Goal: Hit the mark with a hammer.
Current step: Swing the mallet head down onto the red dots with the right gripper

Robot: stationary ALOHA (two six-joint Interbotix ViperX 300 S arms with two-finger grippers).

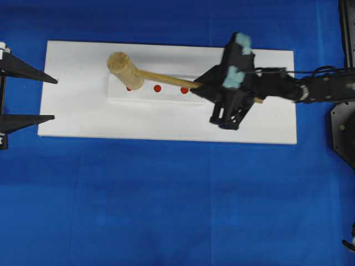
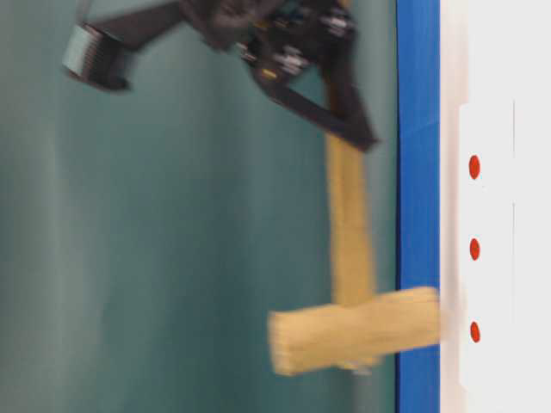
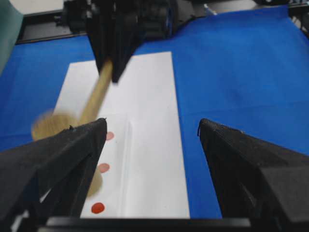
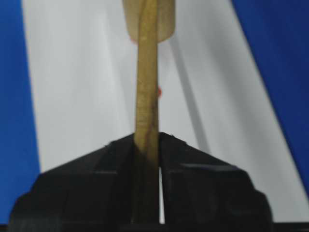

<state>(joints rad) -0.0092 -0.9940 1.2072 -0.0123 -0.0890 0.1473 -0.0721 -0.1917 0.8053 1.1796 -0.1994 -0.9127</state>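
right pincer: clamped on hammer handle | hammer head: over an end dot, beside the mark | left pincer: wide, holding nothing

place: robot lab bench | evidence: blue cloth, white board

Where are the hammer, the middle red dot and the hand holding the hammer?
hammer (image 1: 125,70): overhead view, on its wooden head.
middle dot (image 1: 157,88): overhead view, at its centre.
right hand (image 4: 147,145): right wrist view, between its fingertips, shut on the handle.
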